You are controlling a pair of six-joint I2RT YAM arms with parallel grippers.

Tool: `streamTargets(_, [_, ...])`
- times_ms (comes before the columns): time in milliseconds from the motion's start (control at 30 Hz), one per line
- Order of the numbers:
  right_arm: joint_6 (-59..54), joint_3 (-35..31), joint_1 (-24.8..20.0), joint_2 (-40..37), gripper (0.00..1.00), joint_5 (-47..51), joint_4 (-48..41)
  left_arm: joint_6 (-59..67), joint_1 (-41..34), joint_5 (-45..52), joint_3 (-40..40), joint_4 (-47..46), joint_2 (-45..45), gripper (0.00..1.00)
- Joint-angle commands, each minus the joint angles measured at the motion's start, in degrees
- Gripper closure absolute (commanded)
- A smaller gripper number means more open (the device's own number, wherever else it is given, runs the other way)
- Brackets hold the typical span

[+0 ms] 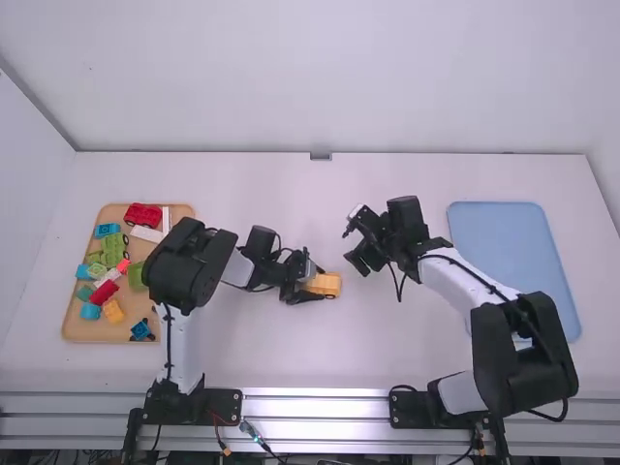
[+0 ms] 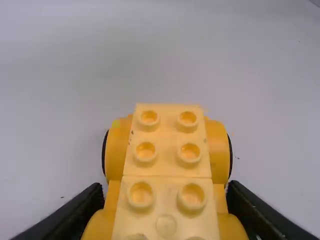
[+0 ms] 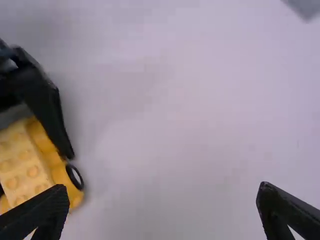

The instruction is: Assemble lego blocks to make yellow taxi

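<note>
In the middle of the table my left gripper [image 1: 314, 282] is opening around a yellow car [image 1: 329, 285] with black wheels. From the left wrist, the fingers of the left gripper [image 2: 165, 197] flank the yellow car [image 2: 170, 150], whose flat top shows rows of studs. My right gripper [image 1: 351, 246] is held to the right of the car and a little farther from the bases. Seen from its own wrist, the right gripper [image 3: 162, 200] has widely parted fingers with nothing between them; the yellow car [image 3: 25, 167] lies toward one side.
A wooden tray [image 1: 97, 330] at the left holds several coloured blocks, among them a red car [image 1: 143, 214], a green block [image 1: 113, 248] and a yellow block [image 1: 113, 311]. A flat blue tray [image 1: 504, 232] lies at the right, partly under the right arm.
</note>
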Motion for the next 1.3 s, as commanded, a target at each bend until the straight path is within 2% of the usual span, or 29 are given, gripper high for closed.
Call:
streamTargets(0, [3.6,0.2,0.3,-0.3,0.01,5.0,-0.7,-6.1,-0.1,-3.3,1.4,-0.6,0.6,0.04])
streamTargets(167, [3.5,0.0,0.2,-0.3,0.01,5.0,0.0,-9.1,0.7,-2.7,1.7,-1.5,-2.1,0.01])
streamTargets(267, [3.5,0.0,0.2,-0.3,0.01,5.1,0.2,-9.1,1.4,-3.4,1.7,-6.8,-6.5,0.01])
streamTargets(533, [3.1,0.0,0.2,-0.3,0.01,5.0,1.4,-9.1,7.8,-3.2,2.4,-29.6,-25.0,0.01])
streamTargets(733, [3.1,0.0,0.2,-0.3,0.01,5.1,3.7,-9.2,19.5,-6.4,3.9,-51.3,-41.1,0.01])
streamTargets(800, [3.1,0.0,0.2,-0.3,0.01,5.0,4.8,-9.7,23.8,-8.3,4.2,-56.8,-44.9,0.0])
streamTargets(900, [3.1,0.0,0.2,-0.3,0.01,5.1,6.4,-17.6,29.8,-11.7,4.2,-60.6,-49.1,0.01])
streamTargets(933, [3.1,0.0,0.2,-0.3,0.01,5.0,7.5,-27.7,34.5,-17.8,4.2,-61.9,-51.6,0.01])
streamTargets(967, [3.1,0.0,0.2,-0.3,0.01,5.1,7.9,-32.1,36.4,-21.4,4.2,-62.2,-52.5,0.01])
streamTargets(1000, [3.1,0.0,0.2,-0.3,0.01,5.0,8.4,-40.4,39.7,-29.2,4.0,-62.9,-53.7,0.01])
streamTargets(1167, [2.8,0.0,0.2,-0.3,0.01,5.1,10.3,-58.3,46.8,-57.4,3.5,-66.0,-54.0,0.01])
streamTargets(1267, [1.8,0.0,0.0,-0.3,0.01,5.1,11.7,-61.8,49.2,-65.9,3.1,-68.1,-52.9,0.01])
